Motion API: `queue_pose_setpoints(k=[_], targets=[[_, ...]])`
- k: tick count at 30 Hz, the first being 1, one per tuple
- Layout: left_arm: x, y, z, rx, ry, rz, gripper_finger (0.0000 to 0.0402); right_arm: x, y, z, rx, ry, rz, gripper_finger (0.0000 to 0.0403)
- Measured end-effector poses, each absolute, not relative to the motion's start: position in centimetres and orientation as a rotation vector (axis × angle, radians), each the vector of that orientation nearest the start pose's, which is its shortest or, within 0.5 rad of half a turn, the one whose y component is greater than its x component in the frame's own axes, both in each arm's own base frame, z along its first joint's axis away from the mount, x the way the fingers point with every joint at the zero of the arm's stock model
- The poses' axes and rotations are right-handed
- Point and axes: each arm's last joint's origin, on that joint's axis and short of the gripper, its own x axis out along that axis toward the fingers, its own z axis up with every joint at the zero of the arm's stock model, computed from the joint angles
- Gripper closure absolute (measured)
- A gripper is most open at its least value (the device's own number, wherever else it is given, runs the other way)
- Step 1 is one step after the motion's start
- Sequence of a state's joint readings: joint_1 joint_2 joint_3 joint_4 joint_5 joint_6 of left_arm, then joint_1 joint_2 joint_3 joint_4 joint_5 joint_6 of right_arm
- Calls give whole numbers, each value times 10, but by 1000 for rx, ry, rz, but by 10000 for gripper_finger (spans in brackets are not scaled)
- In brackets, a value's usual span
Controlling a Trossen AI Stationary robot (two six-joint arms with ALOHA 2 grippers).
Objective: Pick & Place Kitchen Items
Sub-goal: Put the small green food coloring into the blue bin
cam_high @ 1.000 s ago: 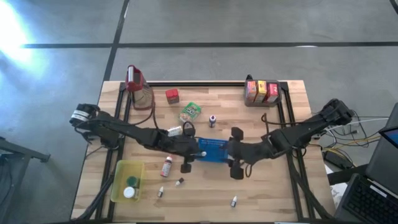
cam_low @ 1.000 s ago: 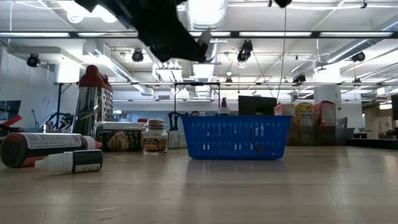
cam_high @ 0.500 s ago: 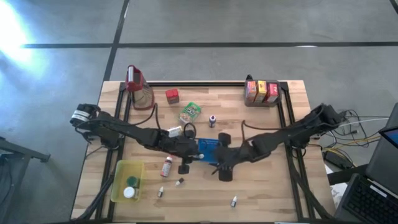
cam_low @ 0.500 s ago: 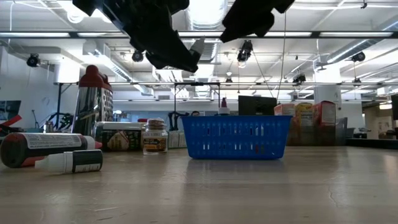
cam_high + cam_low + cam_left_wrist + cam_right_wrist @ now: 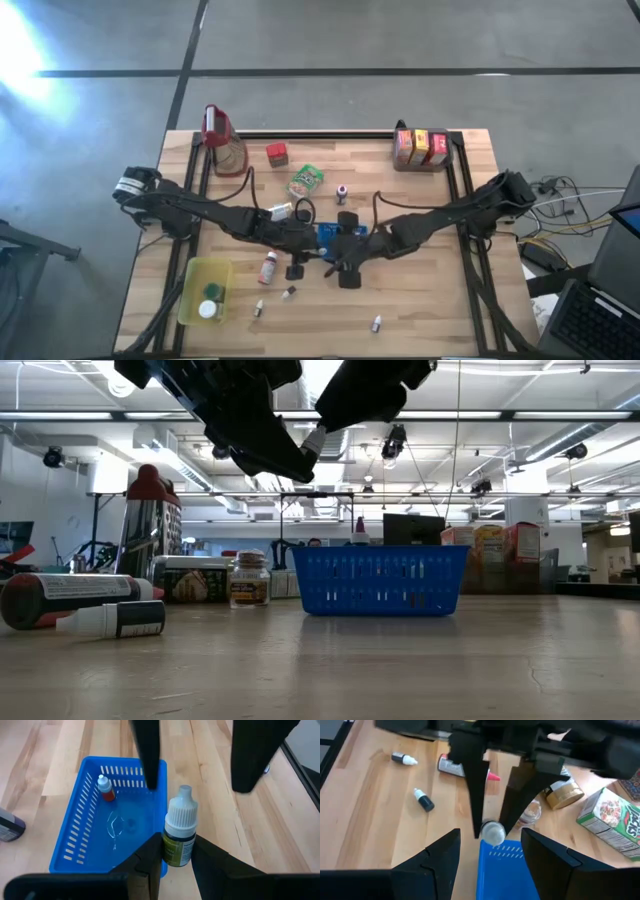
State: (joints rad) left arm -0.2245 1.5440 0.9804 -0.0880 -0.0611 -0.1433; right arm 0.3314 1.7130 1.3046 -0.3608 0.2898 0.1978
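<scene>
Left pincer (image 5: 172, 855) pinches a white-capped dropper bottle (image 5: 178, 834), upright, above the blue tray's (image 5: 80, 837) near edge. Right pincer (image 5: 490, 847) spread, facing it from the opposite side, astride the cap. Handover or drop looks likely.

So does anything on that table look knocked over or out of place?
Several small bottles lie tipped over on the table beside the blue tray. Nothing looks spilled. The left claw holds a white-capped dropper bottle above the tray's edge.
</scene>
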Motion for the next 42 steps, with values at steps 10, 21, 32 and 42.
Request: queue_pose_setpoints(k=[10,21,32,42], targets=[[324,-72,236,-23,595,-112,303,360,110,254,-30,744,-17,221],[325,-72,239,-15,569,-115,303,360,109,254,-57,743,-14,264],[325,-72,238,-15,573,-119,303,359,108,255,-78,742,-9,333],[325,-72,238,-14,571,-119,303,359,108,255,-84,743,-7,324]])
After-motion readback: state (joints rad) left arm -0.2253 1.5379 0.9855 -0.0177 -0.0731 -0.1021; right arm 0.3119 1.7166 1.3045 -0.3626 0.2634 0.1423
